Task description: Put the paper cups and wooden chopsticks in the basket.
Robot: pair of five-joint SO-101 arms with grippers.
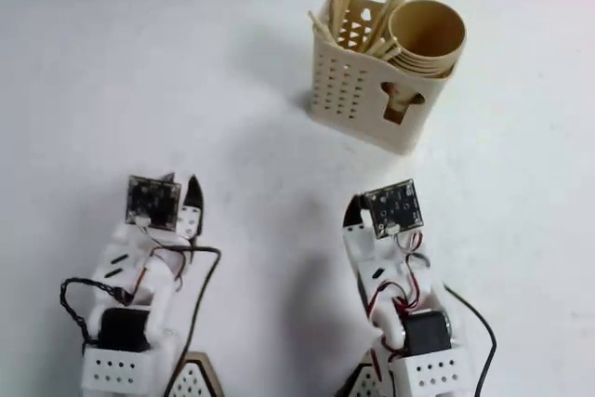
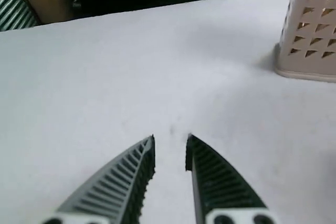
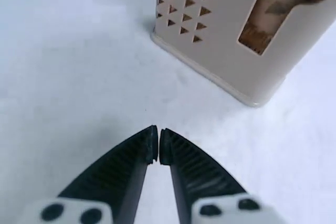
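Starting at the left tool (image 2: 170, 148): tips a little apart, nothing between them, low over the near-left part of the surface (image 2: 105, 77). At the right tool (image 3: 158, 144): tips closed almost to touching, nothing held either, low over the near part, a bit right of the middle.

Ahead of the right tool, toward the far edge, the basket (image 1: 358, 99): upright, well apart from both tools, but clearly nearer to the right one. From the left tool, farther away, toward the far-right corner.

Inside the basket, the chopsticks (image 1: 349, 2): long axis nearly upright, ends pointing up above the rim and fanned out, some leaning toward the cups. Just beside them, in the part of the basket closer to the right edge, the paper cups (image 1: 428, 36): nested one in another, mouth up.

Judging from this, task most likely finished already. For any coming move, probably only a pull back toward the near edge. If a correction were needed, a straight reach forward by the right arm, being the nearer one.
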